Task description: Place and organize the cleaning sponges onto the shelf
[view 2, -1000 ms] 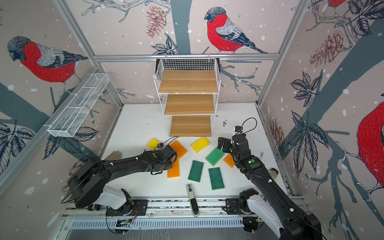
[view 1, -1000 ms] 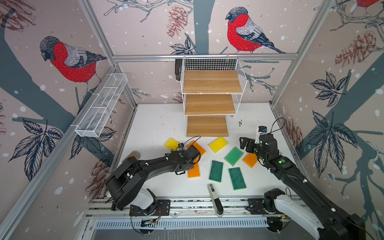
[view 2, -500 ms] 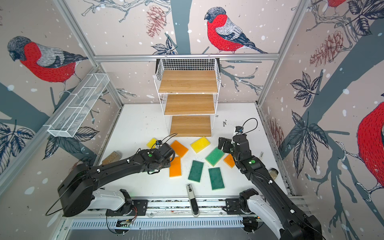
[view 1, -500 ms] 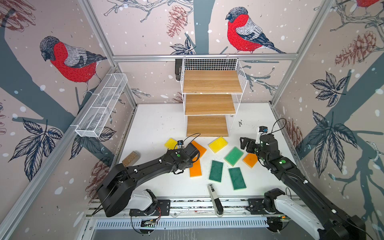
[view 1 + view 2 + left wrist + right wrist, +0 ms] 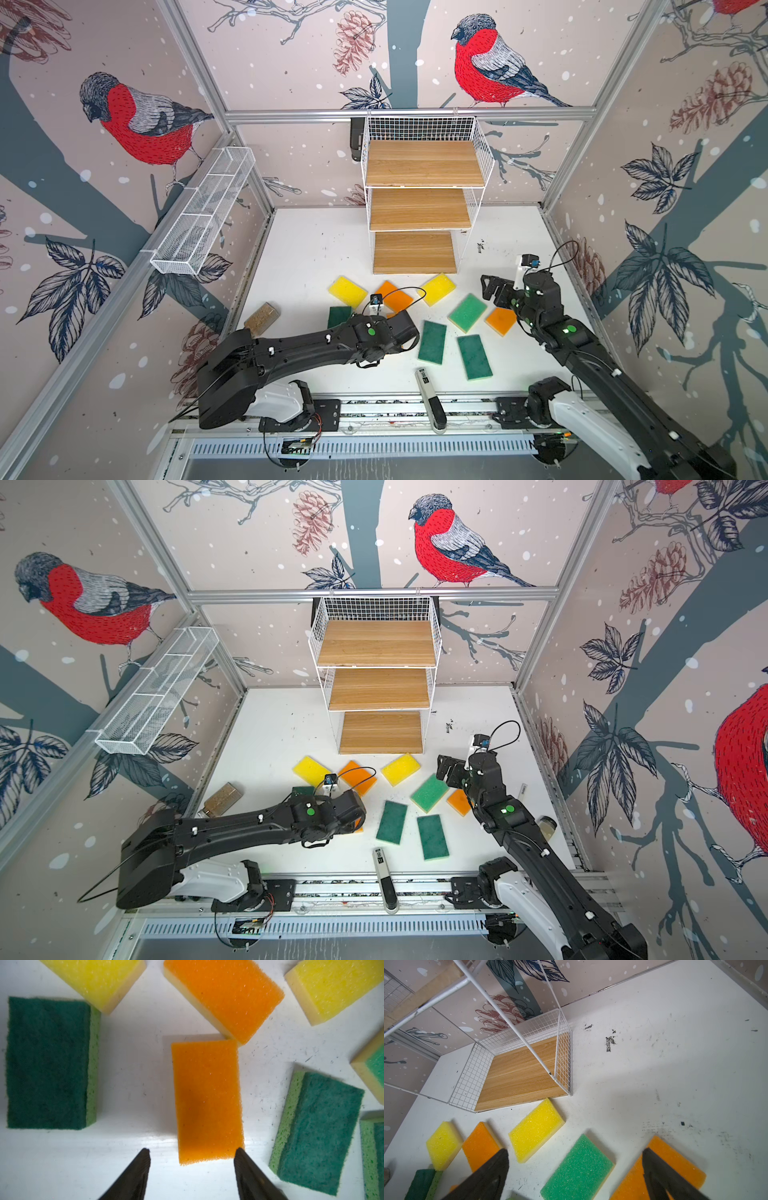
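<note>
Several cleaning sponges lie flat on the white table in front of the shelf (image 5: 419, 208): yellow sponges (image 5: 347, 291) (image 5: 437, 289), orange sponges (image 5: 395, 296) (image 5: 500, 321), a light green one (image 5: 467, 312) and dark green ones (image 5: 432, 342) (image 5: 474, 356) (image 5: 338, 316). All three shelf boards are bare. My left gripper (image 5: 192, 1154) is open just above the table. The near end of another orange sponge (image 5: 207, 1101) lies between its fingertips, close to one of them. My right gripper (image 5: 575, 1153) hovers open over the light green sponge (image 5: 579, 1169), beside the shelf's lowest board (image 5: 519, 1076).
A slim white-and-black handheld device (image 5: 430, 399) lies at the table's front edge. A brown block (image 5: 262, 318) sits by the left wall, below a long white mesh trough (image 5: 203, 212). A small jar (image 5: 546, 827) stands by the right wall.
My left gripper has gone from shut to open over the orange sponge, and its arm has lifted it higher above the table. The right arm has not moved.
</note>
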Robot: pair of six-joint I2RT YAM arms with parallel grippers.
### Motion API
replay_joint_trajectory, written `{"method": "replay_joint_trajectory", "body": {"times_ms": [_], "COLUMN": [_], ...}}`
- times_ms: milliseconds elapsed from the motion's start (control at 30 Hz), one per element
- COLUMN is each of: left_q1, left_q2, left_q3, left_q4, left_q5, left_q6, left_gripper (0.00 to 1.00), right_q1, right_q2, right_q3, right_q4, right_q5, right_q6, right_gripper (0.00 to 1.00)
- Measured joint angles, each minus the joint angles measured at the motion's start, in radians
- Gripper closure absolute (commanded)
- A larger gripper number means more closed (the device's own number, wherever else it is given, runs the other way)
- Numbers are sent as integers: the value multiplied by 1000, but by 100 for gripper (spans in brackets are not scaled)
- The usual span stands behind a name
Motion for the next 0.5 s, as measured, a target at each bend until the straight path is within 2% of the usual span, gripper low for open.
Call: {"method": "replay_joint_trajectory", "body": {"times_ms": [167,200,233,267,500], "left_q1": [-49,-62,-72,-81,-115], "left_q2": [-11,-8,-3,4,61], "left_q3": [-58,-60,-60,-58,-41], "left_q4": [58,68,79,85,115], "left_q5": [1,0,-2,-4,-14], "left_q6": [-70,-78,-87,-94,-140], "left_gripper": [28,21,5,3,4], "right_q1": [0,0,0,0,0], "right_q2": [-23,-29,-34,-38,-64], "right_q3": [-8,-9,-11,-11,-18], "right_q4": [-29,-33,-37,-40,-51], "right_q5": [-1,-4,-4,-4,-6], "right_q6": [0,0,0,0,0], "right_gripper": [1,1,0,0,1]}}
